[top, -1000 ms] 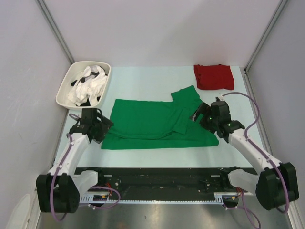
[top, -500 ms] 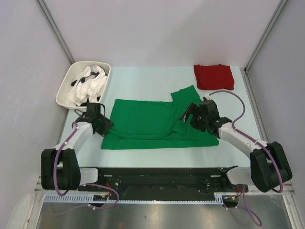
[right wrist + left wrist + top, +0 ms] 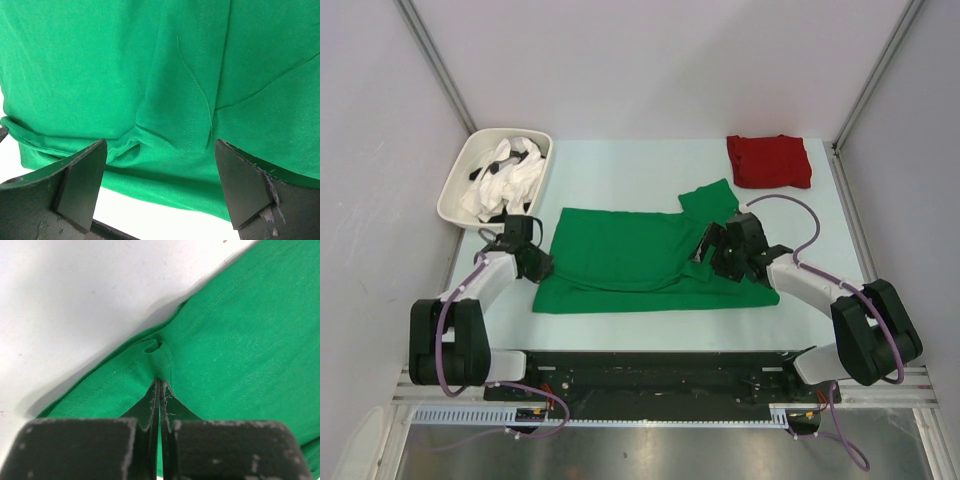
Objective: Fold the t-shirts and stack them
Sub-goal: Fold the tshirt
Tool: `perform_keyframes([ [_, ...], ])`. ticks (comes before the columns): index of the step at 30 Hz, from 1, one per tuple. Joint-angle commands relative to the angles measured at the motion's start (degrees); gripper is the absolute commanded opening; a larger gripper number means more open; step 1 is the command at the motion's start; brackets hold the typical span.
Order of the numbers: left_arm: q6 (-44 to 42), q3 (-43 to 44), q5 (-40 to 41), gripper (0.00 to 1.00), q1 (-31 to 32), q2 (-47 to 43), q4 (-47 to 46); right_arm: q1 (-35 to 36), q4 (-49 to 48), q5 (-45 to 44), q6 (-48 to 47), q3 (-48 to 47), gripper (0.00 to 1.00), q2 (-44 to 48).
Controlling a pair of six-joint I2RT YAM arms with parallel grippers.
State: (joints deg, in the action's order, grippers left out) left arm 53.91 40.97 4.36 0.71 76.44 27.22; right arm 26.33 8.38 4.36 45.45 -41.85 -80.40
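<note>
The green t-shirt [image 3: 640, 262] lies partly folded in the middle of the table, with one sleeve flap sticking out at its far right. The dark red t-shirt [image 3: 769, 161] lies folded square at the far right. My left gripper [image 3: 536, 263] is at the green shirt's left edge. In the left wrist view it [image 3: 160, 384] is shut, pinching a puckered bit of the green t-shirt's hem [image 3: 220, 340]. My right gripper [image 3: 710, 252] hovers over the shirt's right part. In the right wrist view it [image 3: 160, 150] is wide open above the green t-shirt's layered folds [image 3: 125, 65] and holds nothing.
A white bin [image 3: 453, 192] with white and black cloths stands at the far left, just behind my left arm. Grey walls close in both sides. The table's near edge and the black rail [image 3: 660, 372] lie in front of the shirt.
My left gripper has moved back along the shirt's left edge. My right gripper has moved left, from beside the shirt's right edge to over its folded layers.
</note>
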Motion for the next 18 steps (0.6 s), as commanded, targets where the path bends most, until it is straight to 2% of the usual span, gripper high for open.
perform_keyframes([
  [1, -0.8, 2.1, 1.5, 0.0, -0.5, 0.9, -2.0, 1.0, -0.9, -1.2, 0.9, -2.2, 0.93, -0.3],
  [3, -0.9, 2.4, 1.4, 0.0, -2.4, 1.8, -2.4, 1.3, -1.1, -1.5, 0.9, -2.2, 0.93, 0.0],
  [18, -1.2, 5.3, 0.1, 0.0, -4.8, 4.8, -3.2, 2.9, 0.7, -1.4, 2.8, -2.2, 0.94, -1.4],
])
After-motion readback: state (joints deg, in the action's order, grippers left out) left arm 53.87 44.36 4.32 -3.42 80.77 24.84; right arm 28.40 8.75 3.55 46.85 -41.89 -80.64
